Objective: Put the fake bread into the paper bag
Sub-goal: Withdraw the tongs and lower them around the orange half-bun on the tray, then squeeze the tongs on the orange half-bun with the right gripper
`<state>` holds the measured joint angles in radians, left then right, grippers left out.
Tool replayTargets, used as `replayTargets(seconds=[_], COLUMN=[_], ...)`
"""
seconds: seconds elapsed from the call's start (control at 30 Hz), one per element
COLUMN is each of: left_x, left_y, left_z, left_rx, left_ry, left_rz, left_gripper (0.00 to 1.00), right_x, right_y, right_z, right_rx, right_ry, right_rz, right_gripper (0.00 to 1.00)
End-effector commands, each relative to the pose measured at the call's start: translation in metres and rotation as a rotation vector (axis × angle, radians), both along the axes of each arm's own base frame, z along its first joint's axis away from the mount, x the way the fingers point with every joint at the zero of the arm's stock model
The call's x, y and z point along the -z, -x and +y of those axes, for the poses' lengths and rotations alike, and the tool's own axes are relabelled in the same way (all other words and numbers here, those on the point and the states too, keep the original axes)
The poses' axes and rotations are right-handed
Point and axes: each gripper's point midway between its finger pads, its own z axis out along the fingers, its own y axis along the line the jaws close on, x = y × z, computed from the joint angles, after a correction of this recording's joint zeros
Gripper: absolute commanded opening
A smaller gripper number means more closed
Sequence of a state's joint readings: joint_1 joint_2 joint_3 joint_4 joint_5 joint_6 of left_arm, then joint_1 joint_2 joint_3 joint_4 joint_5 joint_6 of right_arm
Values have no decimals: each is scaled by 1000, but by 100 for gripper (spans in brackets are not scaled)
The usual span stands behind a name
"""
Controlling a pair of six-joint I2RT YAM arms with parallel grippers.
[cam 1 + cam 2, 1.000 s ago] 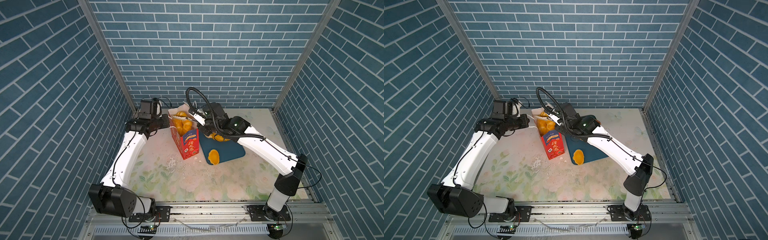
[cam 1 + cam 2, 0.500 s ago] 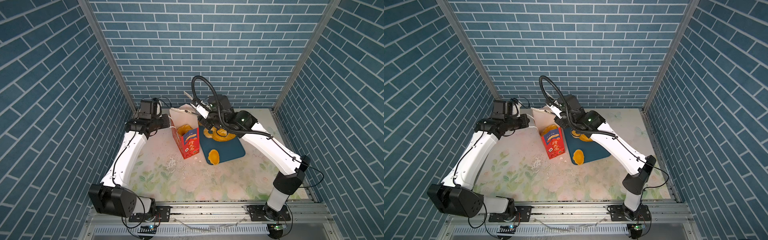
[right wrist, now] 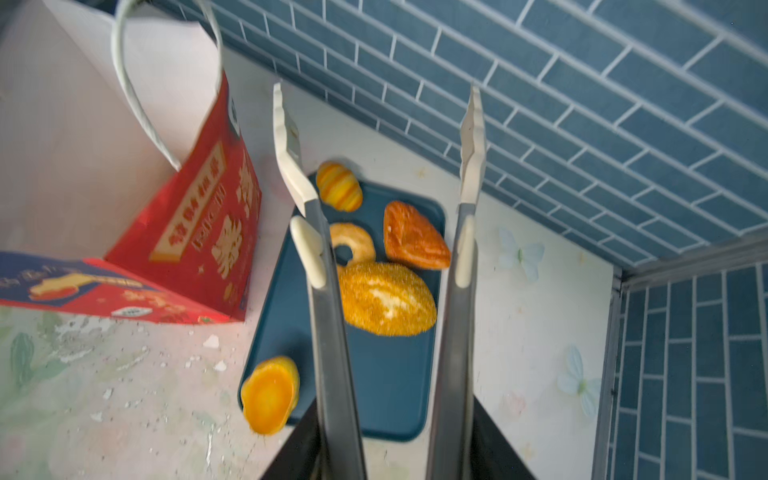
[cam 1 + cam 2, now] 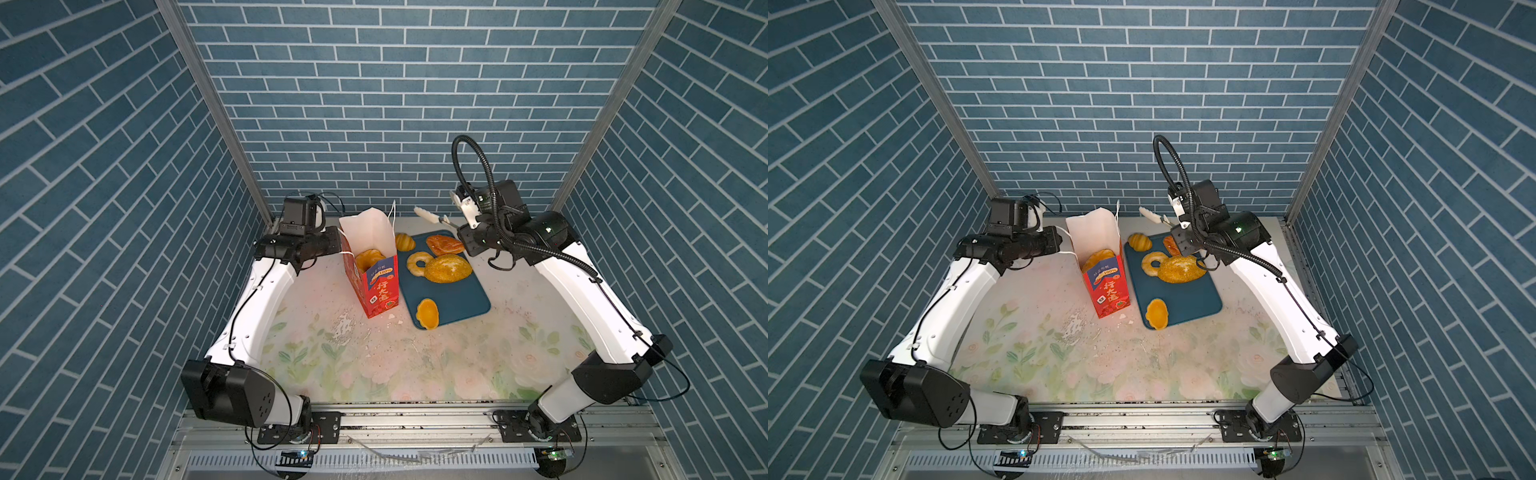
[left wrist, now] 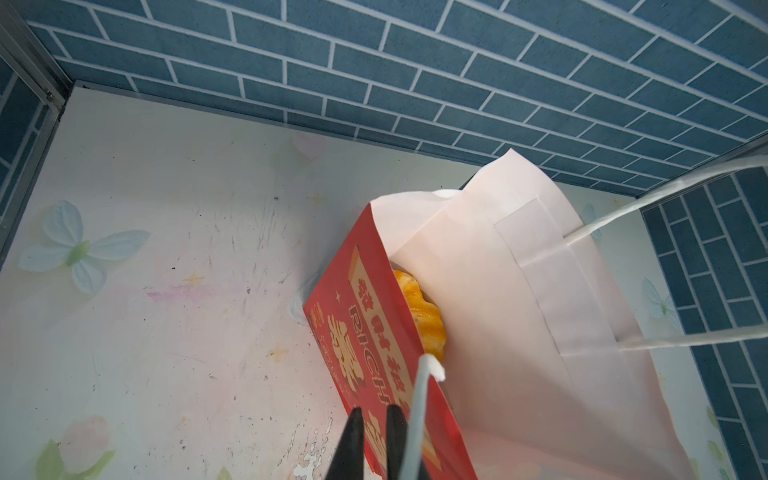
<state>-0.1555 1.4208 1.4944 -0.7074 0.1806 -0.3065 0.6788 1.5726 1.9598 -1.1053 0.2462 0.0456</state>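
I see the left gripper (image 5: 375,409) at the left face of the bag (image 4: 380,286). Its fingers (image 5: 356,419) stand nearly together, with a slit between the tips. A white cord (image 5: 417,411) from the bag runs just beside one finger, and I cannot tell whether it is clamped.

The bag stands upright on the table (image 4: 374,365), mouth up and open, with its wide faces to the left and right. One ridged piece of bread (image 4: 368,259) lies low inside it against the near panel. Anything below that piece is hidden.

The tray (image 4: 457,299) lies just right of the bag, long axis front to back. It holds five pieces:
- A striped bun (image 4: 404,242) at the back left corner.
- A ring (image 4: 411,266) touching the loaf.
- A front bun (image 4: 427,313), long axis front to back, overhanging the near edge.
- A loaf (image 4: 448,269), long axis across the tray.
- A flat pastry (image 4: 444,244) at the back right.

The tongs (image 4: 430,216) hang over the tray's back edge, pointing left. Their arms are apart and nothing is between them. The right gripper (image 4: 468,214) is clamped on their rear end.
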Motion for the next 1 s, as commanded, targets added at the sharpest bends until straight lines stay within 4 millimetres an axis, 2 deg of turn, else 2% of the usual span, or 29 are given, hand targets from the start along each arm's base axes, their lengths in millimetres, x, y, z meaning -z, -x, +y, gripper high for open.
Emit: replayTargets(seconds=[0.0,0.07,0.17,0.47,0.63,0.8,0.97], left_x=[-6,-7,-5,0,-1,2,-1], left_y=[-3,-2,-1,-5,-3,-7,-5], left_z=[-2,-2,-2,-7,-4,-5,-3], left_rx=[14,20,21,43,30,28,25], left_ry=[7,5,9,13,4,13,2], left_rz=[-29,-32,-43,-27,-25,-22,-27], left_gripper=[14,14,14,14,14,14,14], right_x=[30,48,67,98,111,127,142], right_y=[28,41,54,99,117,121,109], right_z=[-25,-33,-39,-48,-40,-34,-23], right_rx=[113,144,171,166,85,55,57], right_ry=[-15,-7,-16,-35,-55,-10,-10], right_rz=[160,223,283,451,529,616,627], right_gripper=[48,48,48,48,48,48,48])
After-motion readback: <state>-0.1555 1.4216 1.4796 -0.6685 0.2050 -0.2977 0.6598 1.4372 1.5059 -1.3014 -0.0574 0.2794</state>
